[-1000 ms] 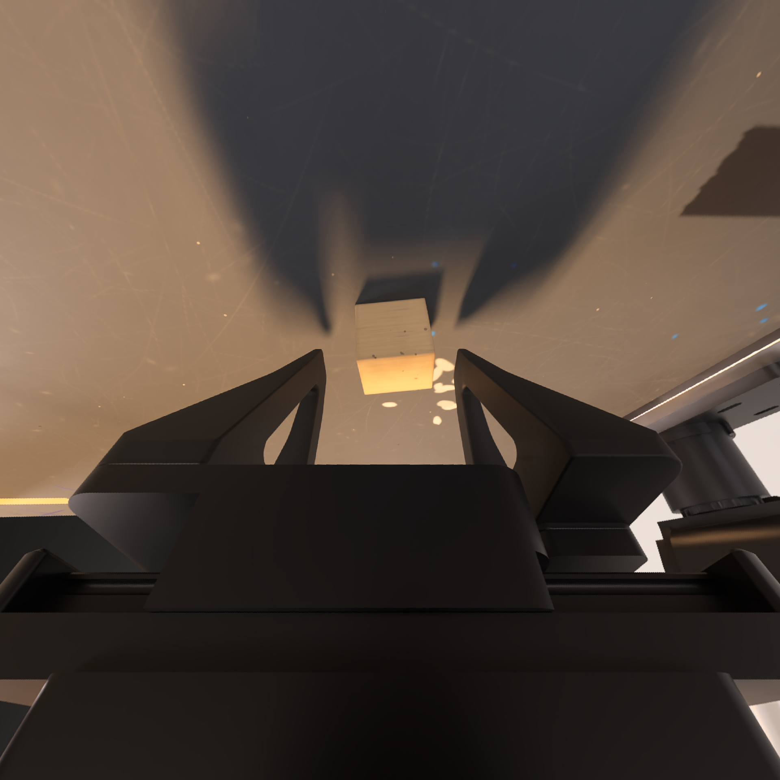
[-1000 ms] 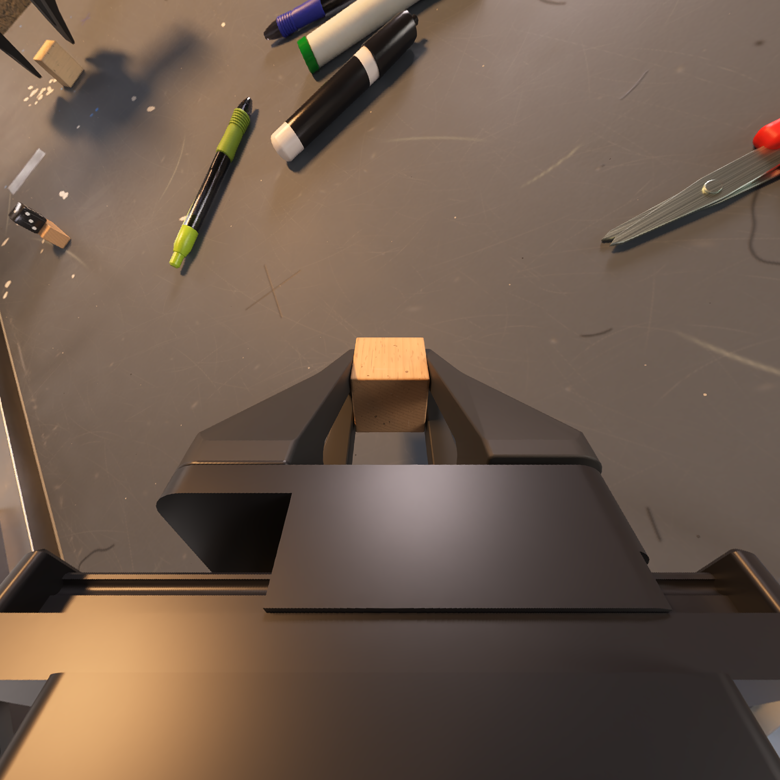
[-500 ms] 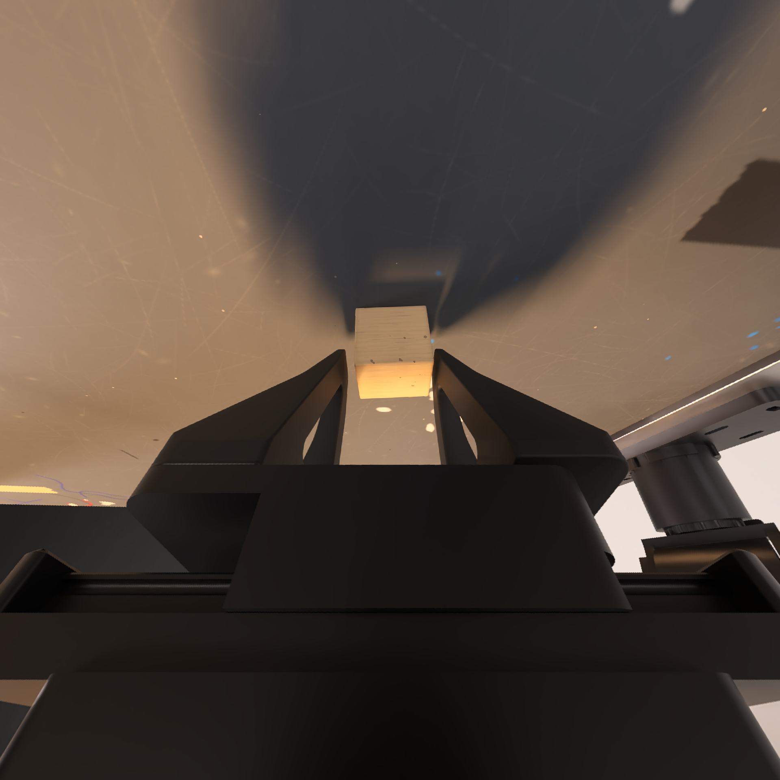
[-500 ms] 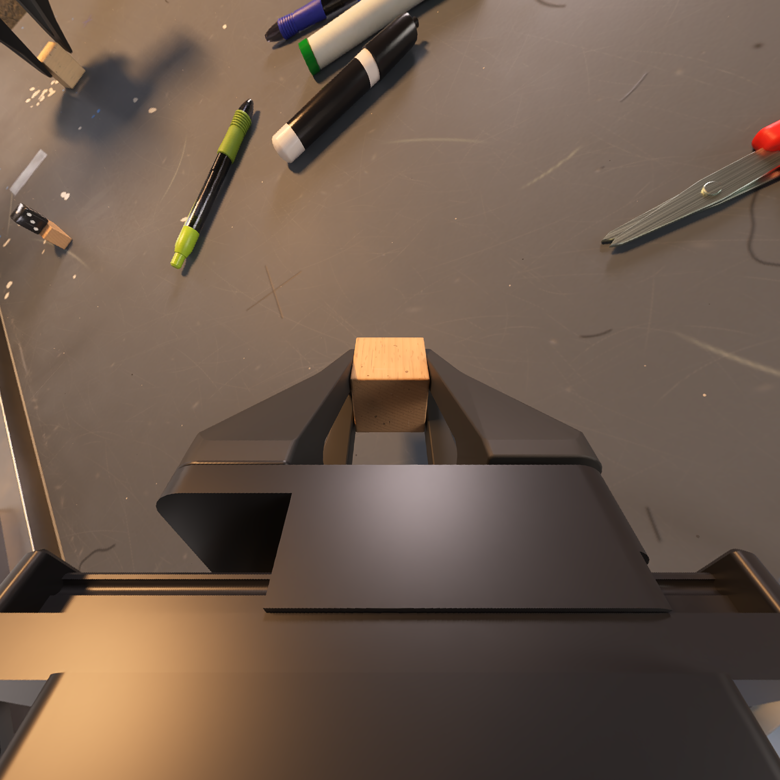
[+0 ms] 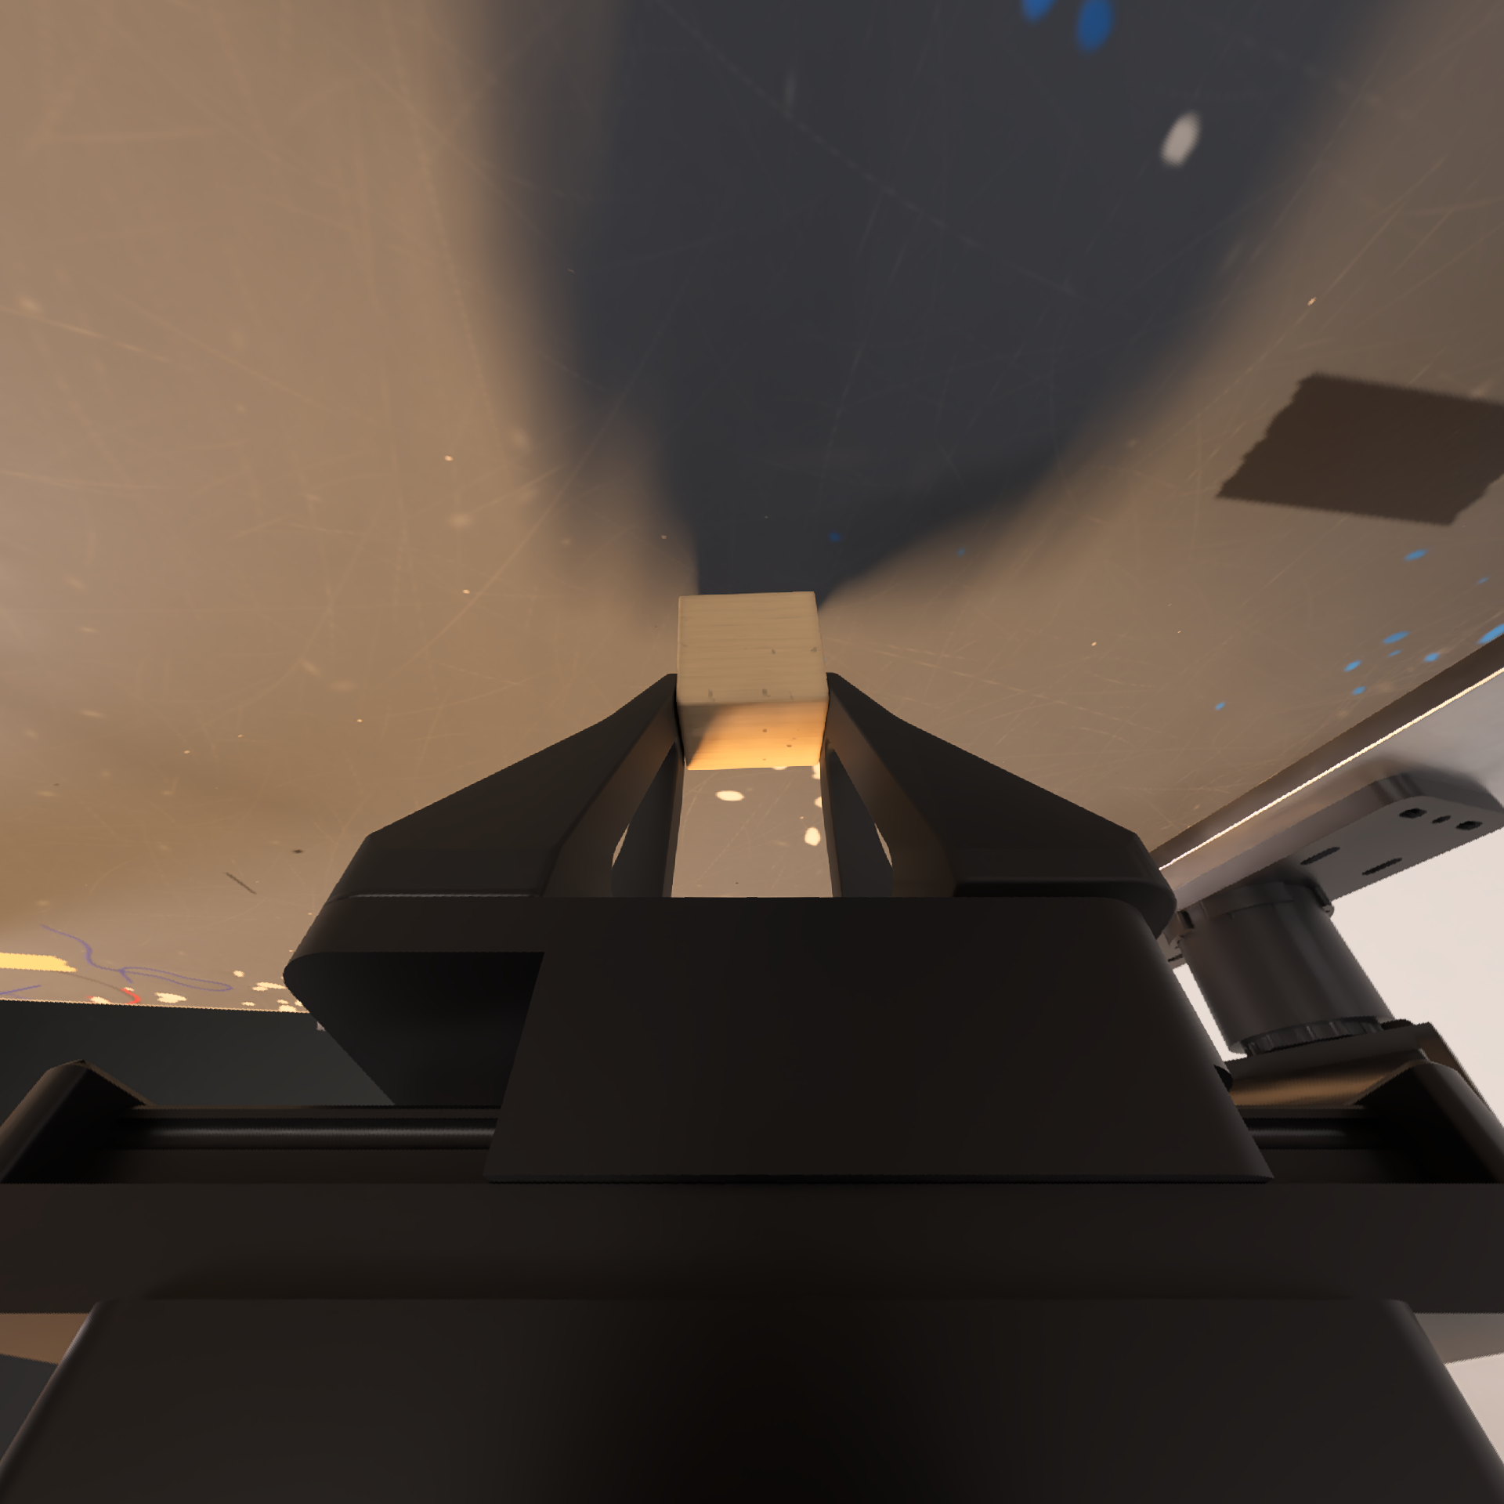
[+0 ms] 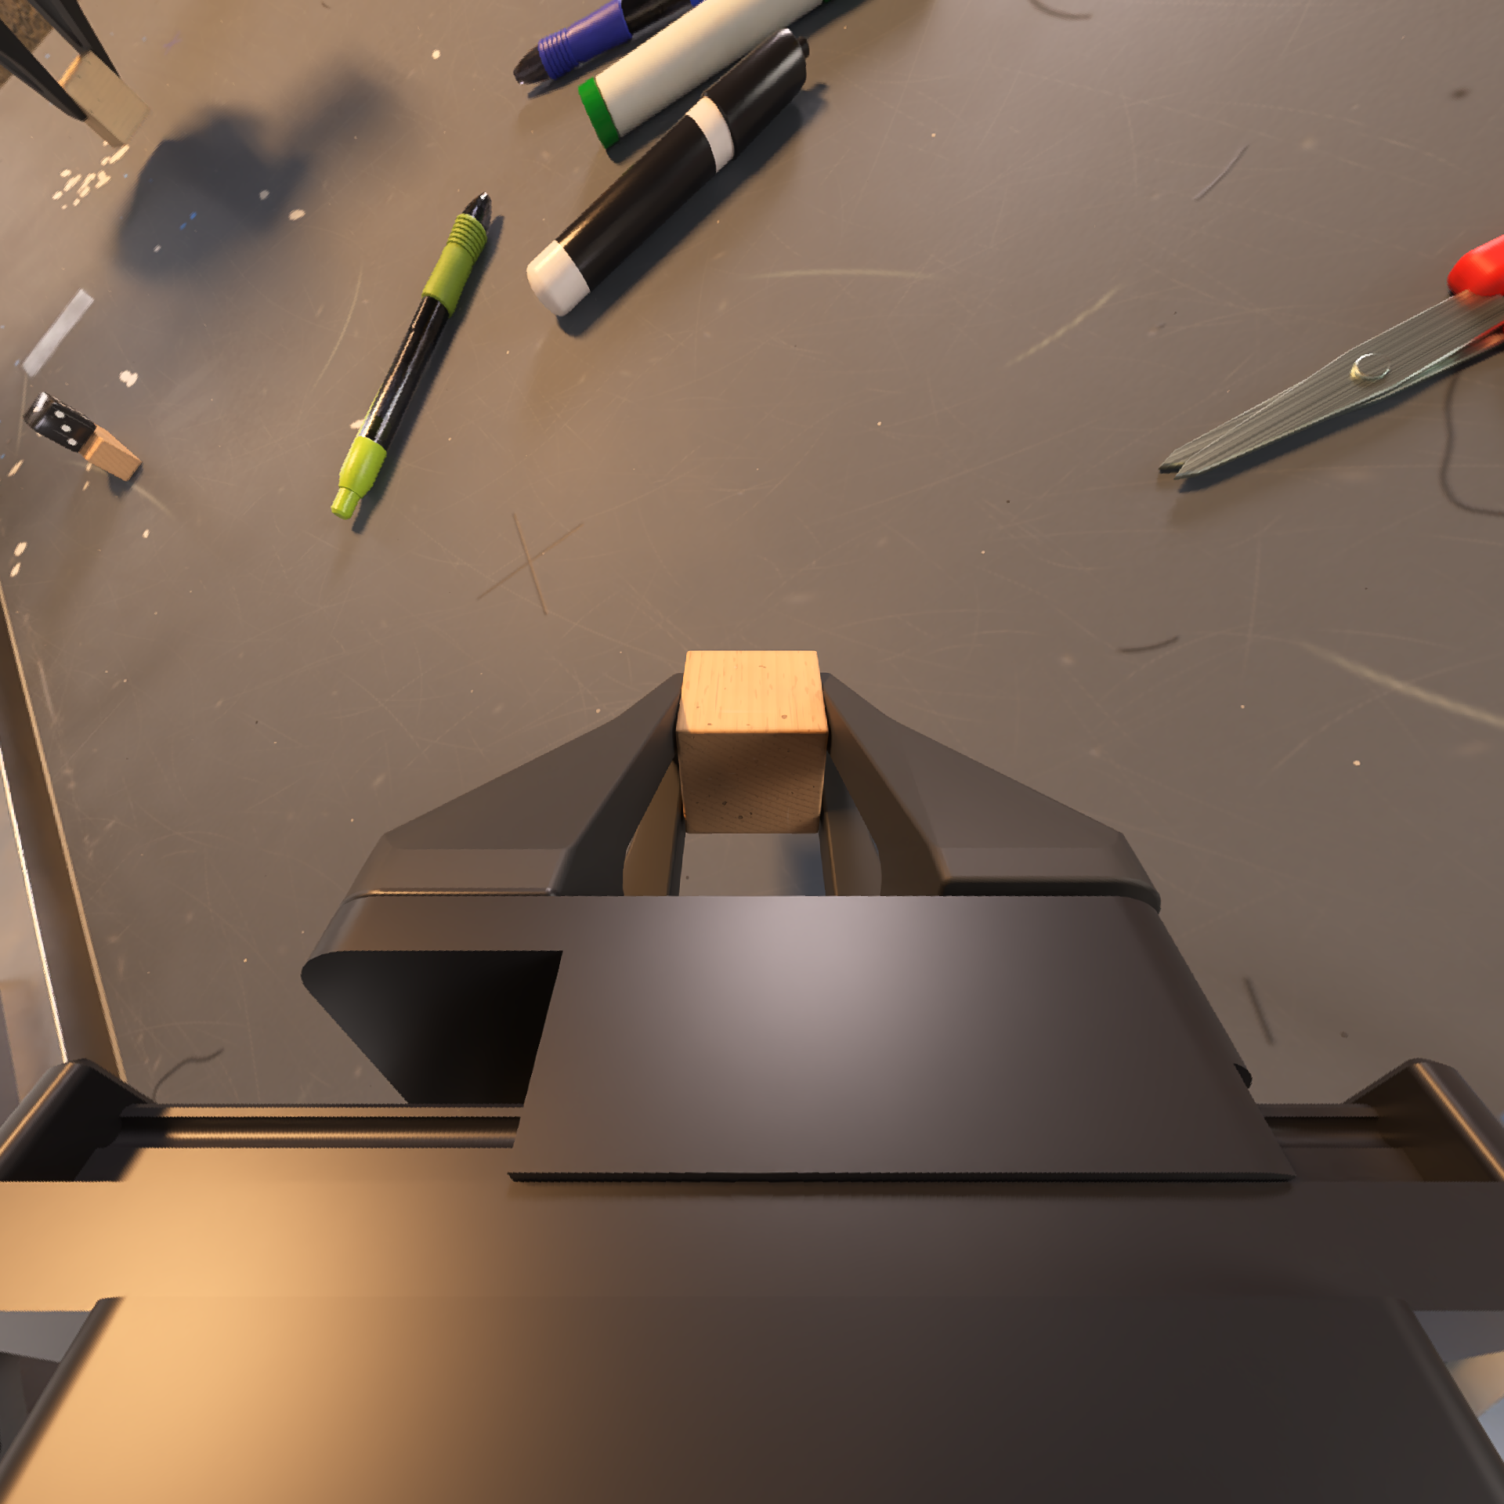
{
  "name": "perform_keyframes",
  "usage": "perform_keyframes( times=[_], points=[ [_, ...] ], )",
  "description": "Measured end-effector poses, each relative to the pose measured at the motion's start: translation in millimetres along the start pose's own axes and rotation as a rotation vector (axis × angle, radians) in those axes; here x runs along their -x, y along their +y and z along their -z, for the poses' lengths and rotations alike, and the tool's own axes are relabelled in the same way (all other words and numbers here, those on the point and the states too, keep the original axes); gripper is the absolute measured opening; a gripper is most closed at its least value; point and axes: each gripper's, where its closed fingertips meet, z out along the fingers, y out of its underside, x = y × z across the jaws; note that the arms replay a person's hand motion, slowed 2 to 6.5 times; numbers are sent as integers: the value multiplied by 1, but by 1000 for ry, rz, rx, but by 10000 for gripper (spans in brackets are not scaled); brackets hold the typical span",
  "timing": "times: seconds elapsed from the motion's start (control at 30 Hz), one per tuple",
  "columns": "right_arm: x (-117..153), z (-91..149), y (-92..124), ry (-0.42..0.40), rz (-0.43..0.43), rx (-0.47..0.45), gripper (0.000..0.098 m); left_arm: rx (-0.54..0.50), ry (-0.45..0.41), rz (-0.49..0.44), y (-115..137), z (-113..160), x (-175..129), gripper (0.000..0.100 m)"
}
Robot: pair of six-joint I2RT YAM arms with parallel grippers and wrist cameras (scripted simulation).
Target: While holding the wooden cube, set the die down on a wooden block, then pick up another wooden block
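Note:
My left gripper [image 5: 750,692] is shut on a pale wooden block [image 5: 749,651], its jaws pressed against both sides, low over the table. From the right wrist view this block [image 6: 102,98] shows at the top left between the left gripper's dark fingers [image 6: 49,89]. My right gripper [image 6: 750,700] is shut on a wooden cube [image 6: 750,736] and holds it above the table. A black die [image 6: 59,421] sits on a small wooden block [image 6: 114,457] at the left edge of the right wrist view.
A green and black pen [image 6: 415,350], a black marker [image 6: 667,183], a white marker with a green end [image 6: 692,57] and a blue pen [image 6: 586,37] lie ahead. Red-handled scissors [image 6: 1343,382] lie at the right. The table's metal edge [image 6: 41,814] runs along the left.
My left gripper went from open around the pale block to shut on it. The right gripper has kept still with the cube.

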Motion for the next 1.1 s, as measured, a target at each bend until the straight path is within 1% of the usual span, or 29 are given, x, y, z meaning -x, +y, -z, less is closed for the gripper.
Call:
perform_keyframes(
  times=[0.17,0.3,0.5,0.73,0.87,1.03,1.1],
  points=[
    [0,0,0,-1,-1,-1,250,-100,-26,34,-7,17,6,277],
    [0,0,0,-1,-2,-3,250,-233,-50,83,-14,36,11,278],
    [0,0,-1,-4,-3,-5,250,-536,-68,180,-24,70,9,277],
    [0,1,-1,-11,-6,-5,250,-845,-73,257,-21,102,-3,277],
    [0,1,-1,-11,-5,-5,250,-1032,-37,275,-21,120,-14,277],
    [0,1,-1,-11,-3,-5,250,-1351,39,270,-18,157,-29,277],
    [0,1,-1,-11,-3,-5,250,-1455,62,263,-13,168,-33,277]
  ],
)
